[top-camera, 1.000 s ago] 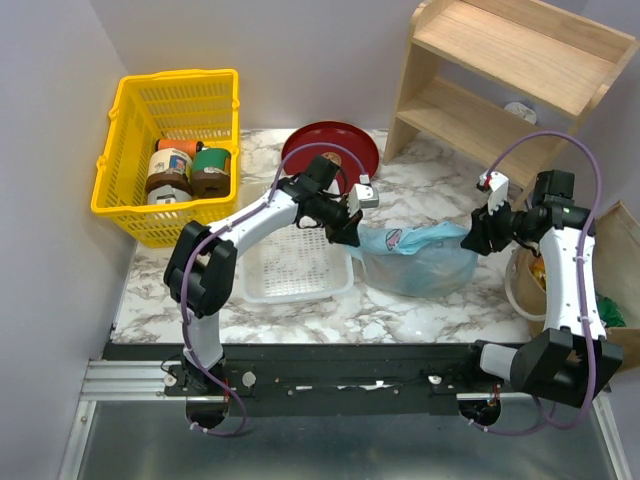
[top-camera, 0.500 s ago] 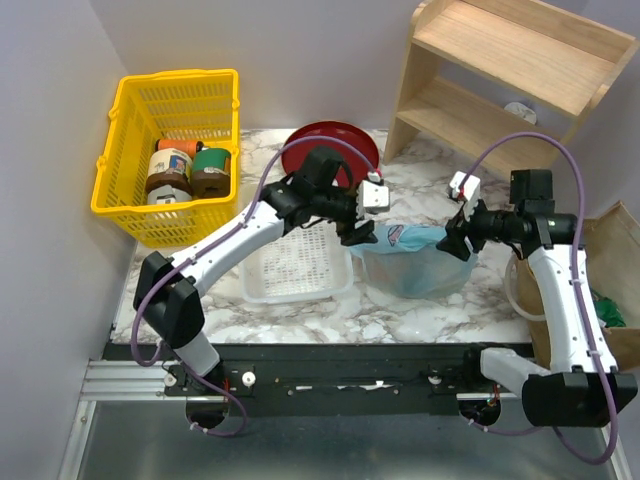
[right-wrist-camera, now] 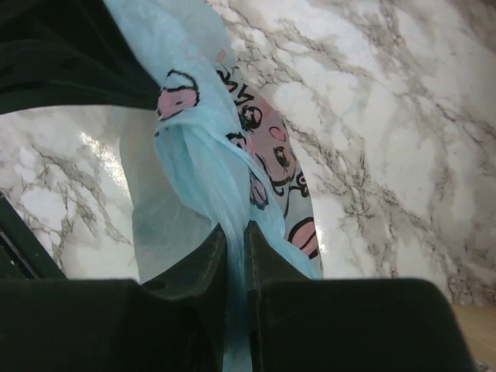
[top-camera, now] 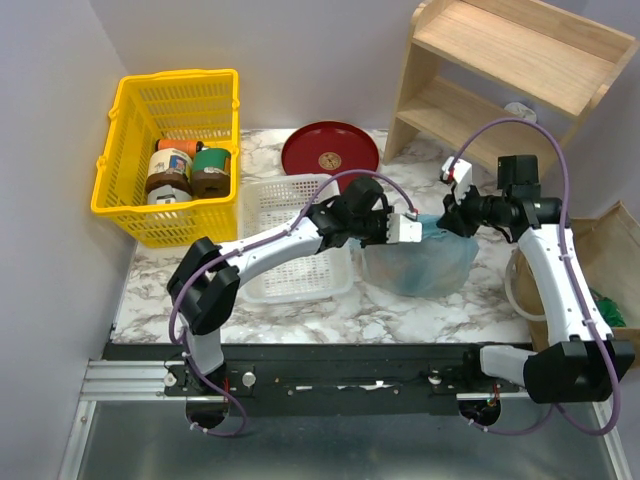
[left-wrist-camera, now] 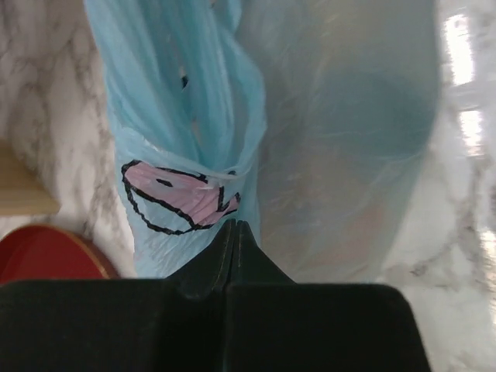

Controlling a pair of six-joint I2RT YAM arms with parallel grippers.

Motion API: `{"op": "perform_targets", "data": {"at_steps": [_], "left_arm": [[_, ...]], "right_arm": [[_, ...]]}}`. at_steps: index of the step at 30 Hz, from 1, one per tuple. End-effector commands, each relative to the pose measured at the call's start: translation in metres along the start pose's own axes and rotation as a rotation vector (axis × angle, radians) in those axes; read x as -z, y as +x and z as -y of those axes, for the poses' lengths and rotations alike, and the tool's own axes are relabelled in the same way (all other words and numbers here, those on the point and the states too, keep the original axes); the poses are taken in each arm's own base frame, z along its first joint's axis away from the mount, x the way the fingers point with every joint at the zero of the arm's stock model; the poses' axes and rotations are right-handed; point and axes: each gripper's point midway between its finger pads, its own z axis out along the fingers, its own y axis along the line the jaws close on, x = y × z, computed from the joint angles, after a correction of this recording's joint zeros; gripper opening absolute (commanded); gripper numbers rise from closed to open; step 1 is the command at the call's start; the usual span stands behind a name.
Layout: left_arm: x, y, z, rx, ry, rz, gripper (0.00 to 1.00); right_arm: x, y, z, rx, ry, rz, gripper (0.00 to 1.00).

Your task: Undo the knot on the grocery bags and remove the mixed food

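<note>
Both grippers are drawn closer together over the light-blue bag (top-camera: 418,262) than a moment ago.
Just right of the white tray (top-camera: 285,275), the bag is sat on the table (top-camera: 300,315), its gathered neck stretched left to right. The left gripper (left-wrist-camera: 232,227) is shut on nothing just over the bag, arm reached across the tray; the right gripper (right-wrist-camera: 235,232) is pinched on the twisted right end. The knot is not made out; it is judged to lie between them, so a pull apart along that axis is favoured.
</note>
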Motion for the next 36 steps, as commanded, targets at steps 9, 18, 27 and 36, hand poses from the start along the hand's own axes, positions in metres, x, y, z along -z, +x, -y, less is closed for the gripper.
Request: {"op": "perform_targets", "data": {"at_steps": [9,18,27,36], "left_arm": [[0.094,0.049,-0.1,0.237,-0.388,-0.066,0.0],[0.077,-0.053,-0.045,0.099,-0.135,0.248,0.79],[0.004,-0.059,-0.021,0.067,0.0,0.213,0.82],[-0.018,-0.01,-0.048,0.094,-0.195,0.016,0.11]], "right_arm": [[0.062,-0.017,-0.003,-0.265,0.138,0.14,0.06],[0.042,-0.016,-0.031,-0.352,-0.069,0.219,0.14],[0.036,-0.026,-0.026,-0.414,-0.116,0.25,0.14],[0.038,-0.028,-0.025,-0.412,-0.105,0.252,0.13]]}}
